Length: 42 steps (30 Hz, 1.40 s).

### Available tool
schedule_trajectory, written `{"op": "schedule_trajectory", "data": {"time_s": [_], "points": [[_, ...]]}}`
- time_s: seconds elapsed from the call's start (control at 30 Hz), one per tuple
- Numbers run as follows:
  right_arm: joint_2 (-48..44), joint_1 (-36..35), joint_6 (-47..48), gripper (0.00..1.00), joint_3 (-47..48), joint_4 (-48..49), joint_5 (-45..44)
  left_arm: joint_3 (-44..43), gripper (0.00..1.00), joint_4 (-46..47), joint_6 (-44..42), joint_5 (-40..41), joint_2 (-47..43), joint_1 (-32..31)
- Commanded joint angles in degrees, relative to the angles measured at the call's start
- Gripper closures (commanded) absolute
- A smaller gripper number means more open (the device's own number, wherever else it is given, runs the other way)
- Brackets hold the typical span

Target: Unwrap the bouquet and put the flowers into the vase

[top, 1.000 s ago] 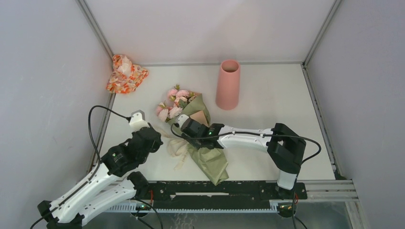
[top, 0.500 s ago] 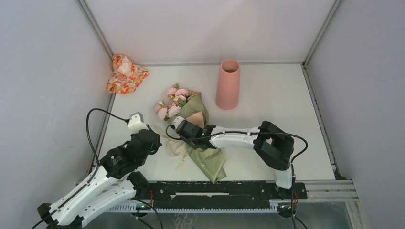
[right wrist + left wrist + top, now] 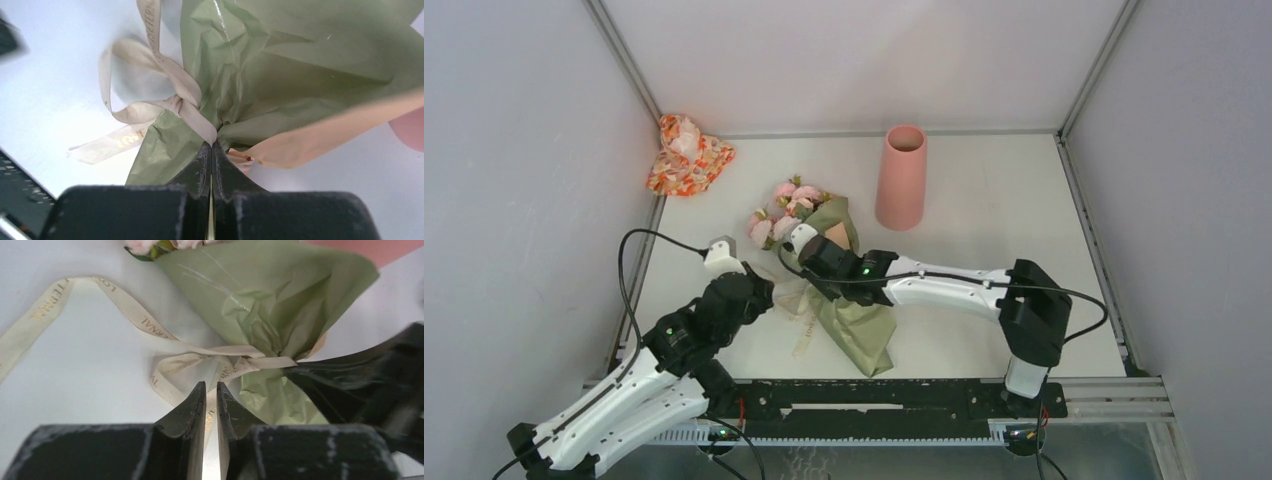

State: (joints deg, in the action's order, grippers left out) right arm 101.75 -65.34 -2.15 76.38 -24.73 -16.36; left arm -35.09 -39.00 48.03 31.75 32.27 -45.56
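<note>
The bouquet (image 3: 849, 315) lies on the table, an olive-green and tan paper cone with the pink flowers (image 3: 782, 212) at its far end. Its cream ribbon (image 3: 150, 322) is still knotted round the neck, with loose tails trailing left. My right gripper (image 3: 212, 144) is shut, its tips pinching the ribbon band at the neck; from above the right gripper (image 3: 816, 272) sits over the cone's middle. My left gripper (image 3: 211, 385) hovers just short of the knot, jaws a narrow slit apart, a ribbon tail visible behind the gap. The salmon-pink vase (image 3: 902, 178) stands upright beyond the bouquet.
A small orange-and-white floral bundle (image 3: 686, 155) lies at the back left corner. Grey walls enclose the table on three sides. A black rail (image 3: 874, 395) carrying the arm bases runs along the near edge.
My right gripper has closed on the bouquet's neck and drawn it slightly away from me. The left arm has moved right, toward the ribbon knot.
</note>
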Motion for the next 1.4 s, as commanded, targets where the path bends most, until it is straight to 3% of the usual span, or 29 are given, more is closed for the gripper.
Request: {"op": "schedule_trajectory", "data": {"time_s": [0.0,0.13,0.4,0.8,1.37], "points": [[-5.99,0.37,-3.55,1.0,3.4,0.83,3.37,2.03,0.81,7.69,-1.97,-4.26,0.98,0.27],[-7.75,1.64,-6.19,1.0,3.45,0.28,6.47,3.68,0.8,11.15,-2.51,-7.06,1.2,0.23],[-9.51,6.16,-11.67,1.0,1.61,2.22,18.0,8.08,0.64,18.43,-2.81,-10.11,-0.49,0.3],[-9.47,6.19,-13.66,1.0,0.52,3.64,19.7,8.84,0.63,29.48,-0.26,-14.51,5.93,0.24],[-13.49,5.9,-14.23,1.0,-1.05,4.27,21.55,5.55,0.68,31.61,-7.52,-11.28,14.8,0.32]]}}
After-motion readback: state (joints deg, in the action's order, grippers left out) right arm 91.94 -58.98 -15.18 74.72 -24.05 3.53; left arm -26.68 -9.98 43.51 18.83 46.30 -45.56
